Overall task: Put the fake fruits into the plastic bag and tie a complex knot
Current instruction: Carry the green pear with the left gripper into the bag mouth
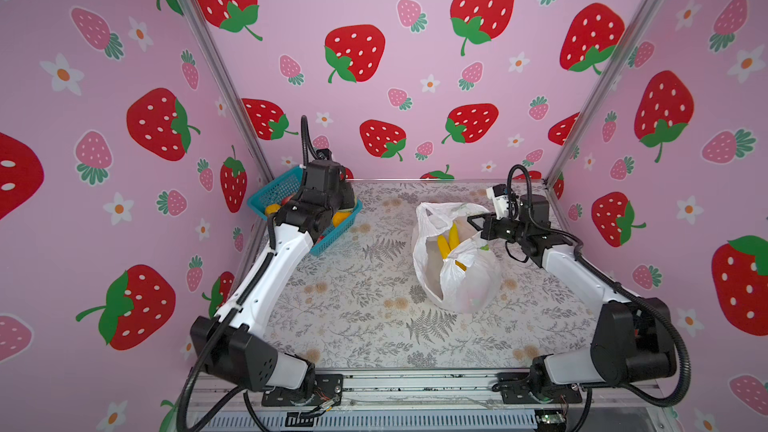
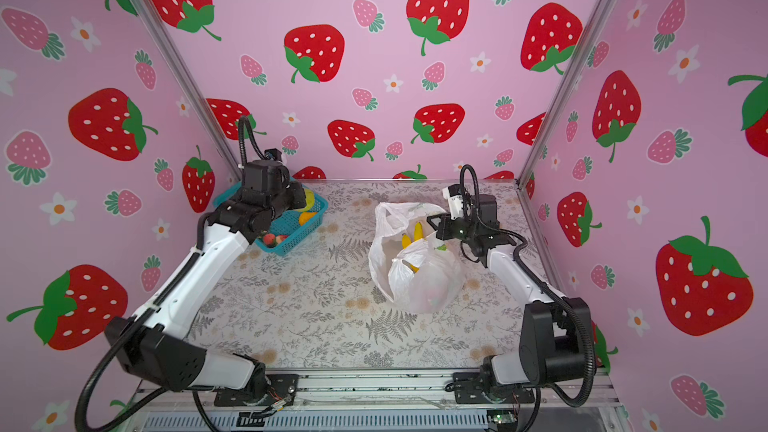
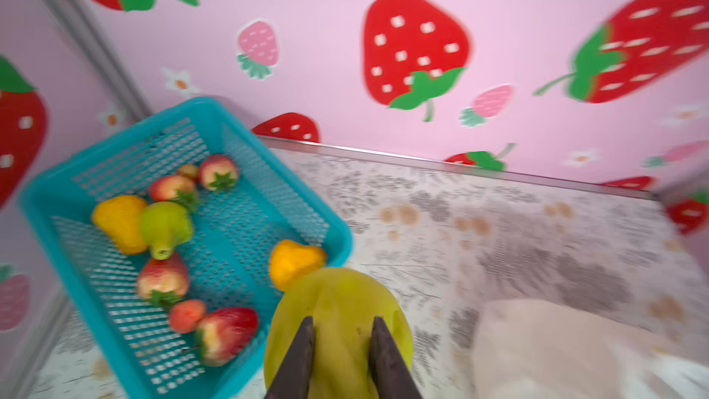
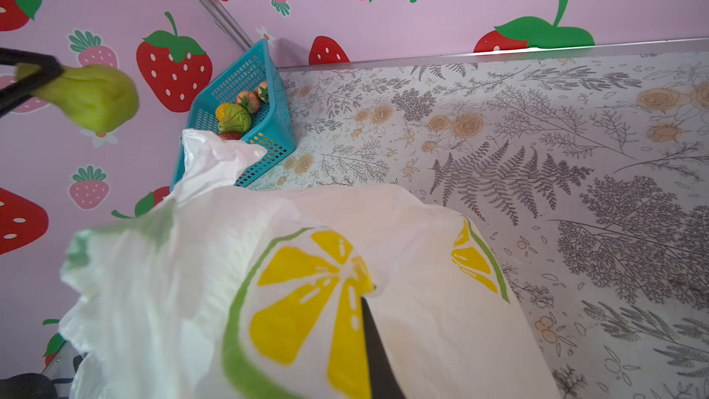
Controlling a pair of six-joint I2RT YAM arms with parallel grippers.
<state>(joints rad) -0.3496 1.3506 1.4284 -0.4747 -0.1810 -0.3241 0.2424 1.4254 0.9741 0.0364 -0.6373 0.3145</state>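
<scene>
My left gripper [image 3: 343,320] is shut on a yellow-green fake fruit [image 3: 337,301], held just off the corner of the teal basket [image 3: 238,247]. The right wrist view shows that fruit [image 4: 88,95] in the air between the black fingers. More fake fruits lie in the basket: strawberries [image 3: 226,333], a green pear [image 3: 165,226] and orange pieces [image 3: 295,262]. The plastic bag [image 1: 469,280] [image 2: 428,284] stands open with bananas [image 1: 449,241] inside. My right gripper [image 1: 478,222] [image 4: 356,293] is shut on the bag's rim and holds it up. No knot is in view.
The basket [image 1: 282,191] [image 2: 291,238] sits in the far left corner against the pink walls. A metal rail [image 3: 460,168] runs along the back edge of the floral tabletop [image 1: 365,292]. In both top views the left wrist hides its own fingers.
</scene>
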